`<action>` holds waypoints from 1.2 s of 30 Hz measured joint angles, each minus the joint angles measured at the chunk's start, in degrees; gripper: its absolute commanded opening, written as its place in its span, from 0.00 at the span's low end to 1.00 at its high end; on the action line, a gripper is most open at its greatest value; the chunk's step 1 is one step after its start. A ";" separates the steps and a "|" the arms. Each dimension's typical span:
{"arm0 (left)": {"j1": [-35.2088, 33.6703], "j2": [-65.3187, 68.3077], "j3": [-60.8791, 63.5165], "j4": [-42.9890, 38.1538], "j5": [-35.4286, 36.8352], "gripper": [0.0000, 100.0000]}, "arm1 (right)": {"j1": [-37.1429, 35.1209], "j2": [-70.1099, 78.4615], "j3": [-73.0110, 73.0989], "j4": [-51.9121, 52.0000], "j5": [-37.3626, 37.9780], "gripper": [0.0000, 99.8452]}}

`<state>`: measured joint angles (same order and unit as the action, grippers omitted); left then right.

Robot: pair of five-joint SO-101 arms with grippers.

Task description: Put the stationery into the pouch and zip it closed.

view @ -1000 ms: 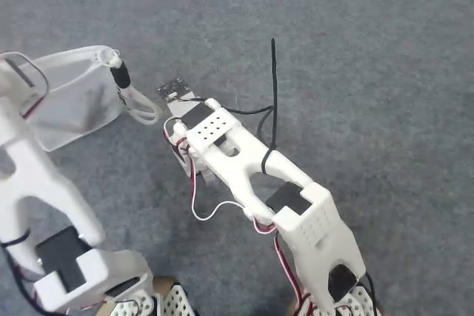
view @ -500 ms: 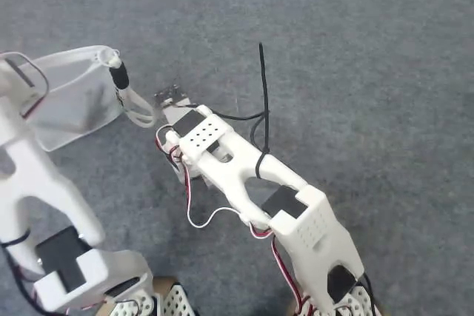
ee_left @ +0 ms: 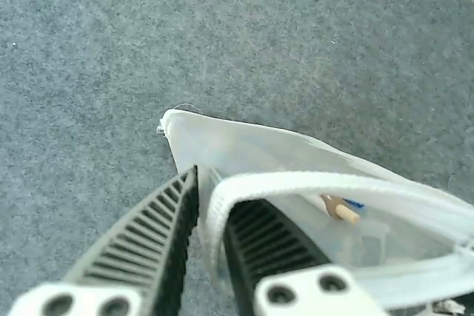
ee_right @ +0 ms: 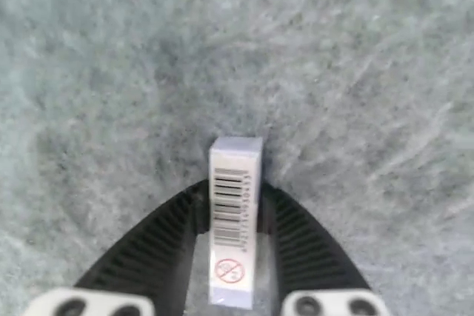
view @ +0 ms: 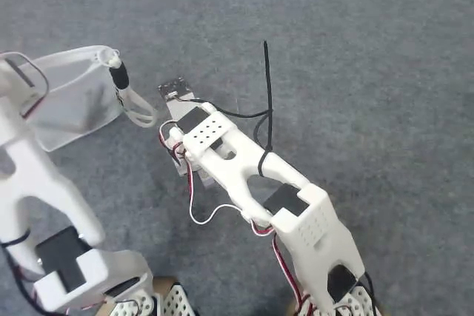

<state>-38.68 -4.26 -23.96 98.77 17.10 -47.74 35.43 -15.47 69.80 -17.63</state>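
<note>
The left gripper (ee_left: 209, 186) pinches the rim of the translucent pouch (ee_left: 281, 153) between narrowed fingers, its mouth gaping, at the left side of the grey bench (view: 385, 79). Near it but apart from it, the right gripper (ee_right: 235, 190) clamps a white barcoded block (ee_right: 235, 220) low over the bench, with open bench on the arm's far and right sides.

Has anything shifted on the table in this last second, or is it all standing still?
The right arm swung slightly toward the pouch, then eased partway back; its jaws are shut on the small white block. The left arm, gripping the pouch's rim, stayed put, and so did the pouch.
</note>
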 measured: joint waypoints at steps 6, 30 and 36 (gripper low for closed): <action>0.00 0.00 0.00 0.00 0.00 0.01 | 0.00 0.00 0.00 0.00 0.26 0.01; 3.69 -0.09 0.00 0.00 0.00 0.01 | 5.80 -32.09 0.09 20.13 2.55 0.01; 9.14 -0.09 -0.09 0.00 0.00 0.01 | 7.74 -39.91 0.09 20.13 2.55 0.01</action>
<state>-29.54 -4.35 -24.04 98.77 17.10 -40.00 -4.48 -15.38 89.93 -15.08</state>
